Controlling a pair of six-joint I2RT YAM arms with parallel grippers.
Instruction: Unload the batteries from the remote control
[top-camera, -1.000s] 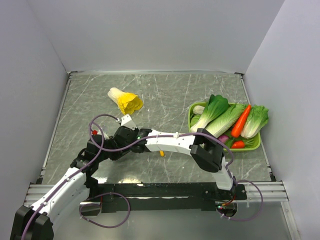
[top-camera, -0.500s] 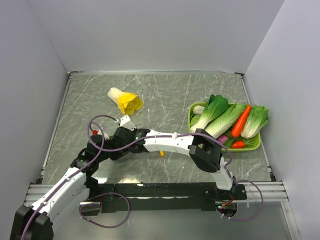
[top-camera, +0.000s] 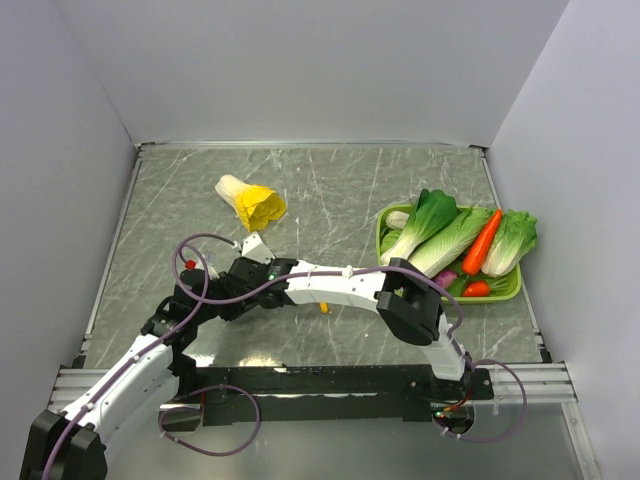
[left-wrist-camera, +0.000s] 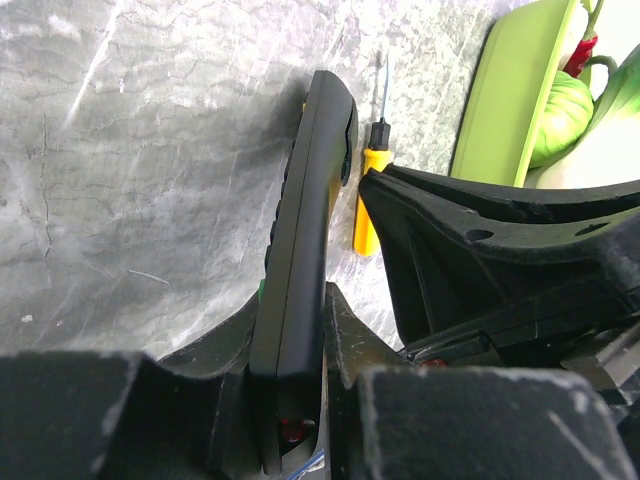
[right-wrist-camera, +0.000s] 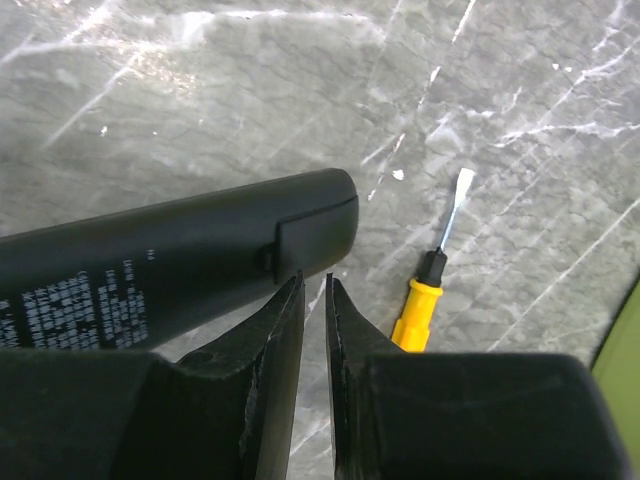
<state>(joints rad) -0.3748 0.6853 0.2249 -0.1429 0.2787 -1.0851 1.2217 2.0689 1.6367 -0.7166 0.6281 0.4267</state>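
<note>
Firmly clamped in the left gripper (left-wrist-camera: 290, 335): one remote control (left-wrist-camera: 305, 260), pinched by its two flat faces near one end, edge-on, free end aimed toward the right side of the table (top-camera: 400, 170). Just beside that free end, the right gripper (right-wrist-camera: 313, 300), fingers pressed nearly together with only a thin slit between them and nothing in it. Tips right under the seam of the remote's end panel, on the face that carries the printed label; touching or not, cannot tell.

Just past both grippers, one screwdriver (right-wrist-camera: 425, 300), yellow handle, lying flat on the marble, blade toward the far edge.

Left arm (top-camera: 140, 360) up from the near left corner, bent inward. Right arm (top-camera: 340, 285) from its base at the near edge, stretched low and leftward, roughly along that edge. Both wrists together left of centre, in the near half.

Against the right edge, one green tray (top-camera: 500, 292) with three leafy greens (top-camera: 425, 220) and one carrot (top-camera: 482, 240); smaller red and purple pieces too small to name. Toward the far left corner, one yellow-and-white cabbage head (top-camera: 250, 200), well apart from everything. Open marble along the far edge and between screwdriver and tray; walls at the left, far and right sides.
</note>
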